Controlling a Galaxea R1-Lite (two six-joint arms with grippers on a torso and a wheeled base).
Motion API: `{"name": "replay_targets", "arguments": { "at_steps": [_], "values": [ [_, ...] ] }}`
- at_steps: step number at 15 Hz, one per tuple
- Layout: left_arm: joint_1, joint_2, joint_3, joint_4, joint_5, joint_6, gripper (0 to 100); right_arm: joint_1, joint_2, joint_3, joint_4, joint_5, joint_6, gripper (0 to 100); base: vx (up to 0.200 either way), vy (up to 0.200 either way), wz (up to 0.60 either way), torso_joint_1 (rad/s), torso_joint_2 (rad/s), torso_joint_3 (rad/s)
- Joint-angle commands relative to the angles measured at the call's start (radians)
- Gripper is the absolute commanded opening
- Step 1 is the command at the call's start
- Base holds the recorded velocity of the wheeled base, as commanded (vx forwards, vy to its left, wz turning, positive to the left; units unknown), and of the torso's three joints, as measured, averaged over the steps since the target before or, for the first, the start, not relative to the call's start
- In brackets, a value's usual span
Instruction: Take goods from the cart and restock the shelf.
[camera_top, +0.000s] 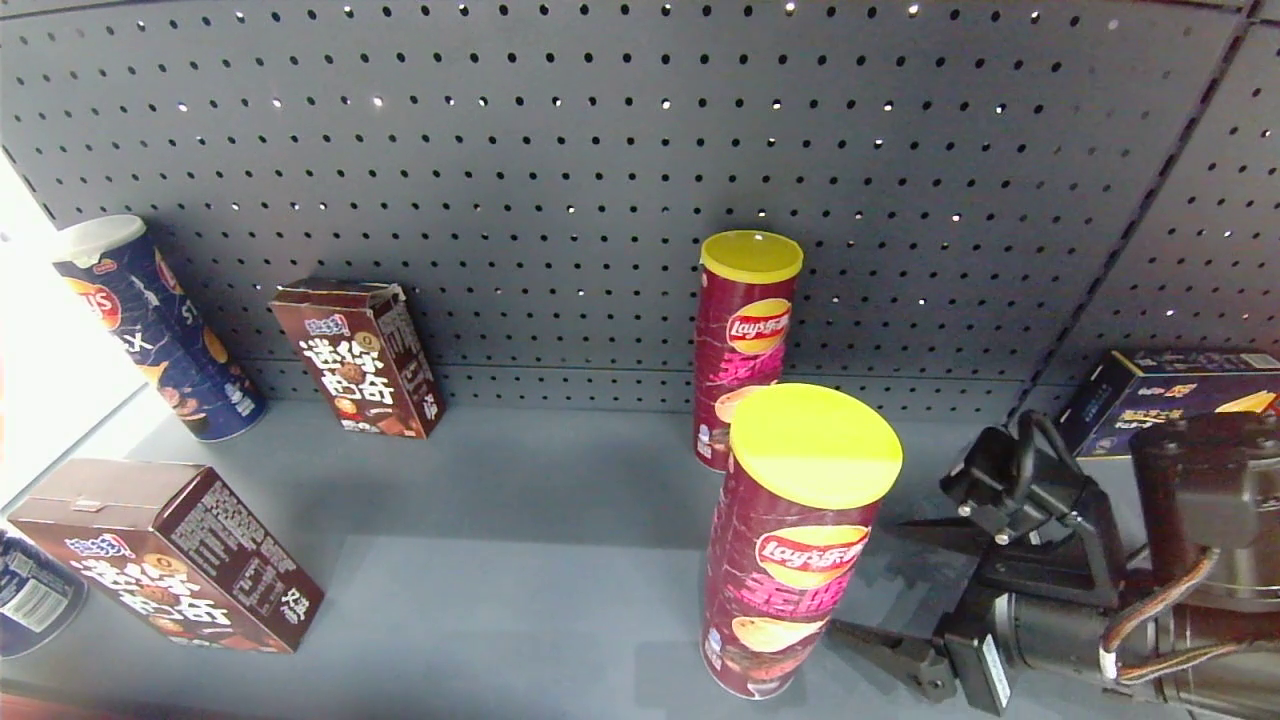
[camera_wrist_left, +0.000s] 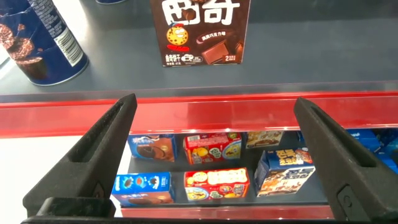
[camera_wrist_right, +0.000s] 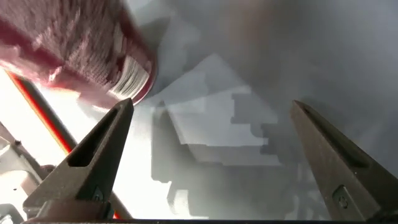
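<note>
- A grey shelf (camera_top: 520, 520) with a perforated back wall (camera_top: 600, 150); goods stand on it, well apart.
- Two purple chip cans with yellow lids stand upright; the front can (camera_top: 780, 560) is near the shelf's edge; the rear can (camera_top: 745, 340) is by the wall.
- The right gripper (camera_top: 875, 580) is spread wide just beside the front can, seemingly not touching it.
- The left gripper (camera_wrist_left: 214, 101) is spread wide and holds nothing, before the shelf's red edge (camera_wrist_left: 211, 115); a brown box (camera_wrist_left: 202, 31) and a blue can (camera_wrist_left: 43, 43) stand beyond.
- A blue box (camera_top: 1170, 400) lies at the far right.
</note>
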Motion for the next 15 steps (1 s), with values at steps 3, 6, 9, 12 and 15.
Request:
{"name": "replay_targets", "arguments": {
  "at_steps": [3,6,9,12,15],
  "values": [
    [0.0,0.002,0.0,0.0,0.0,0.0,100,-0.275,-0.257,-0.015,-0.029,0.0,0.002,100,0.0,0.0,0.0,0.0,0.0,0.0],
    [-0.001,0.002,0.0,0.0,0.0,0.002,100,-0.482,-0.466,0.008,-0.02,0.002,0.002,100,0.0,0.0,0.0,0.0,0.0,0.0],
    [-0.001,0.011,0.0,0.0,0.0,0.002,100,-0.665,-0.713,0.139,-0.02,0.0,0.0,100,0.0,0.0,0.0,0.0,0.0,0.0],
    [-0.001,0.009,0.0,0.0,0.0,0.002,100,-0.717,-0.949,0.369,-0.002,-0.007,0.0,100,0.0,0.0,0.0,0.0,0.0,0.0],
    [0.0,0.006,0.0,-0.002,0.0,0.002,100,-0.74,-1.248,0.581,0.241,-0.032,0.037,100,0.0,0.0,0.0,0.0,0.0,0.0]
  ]
}}
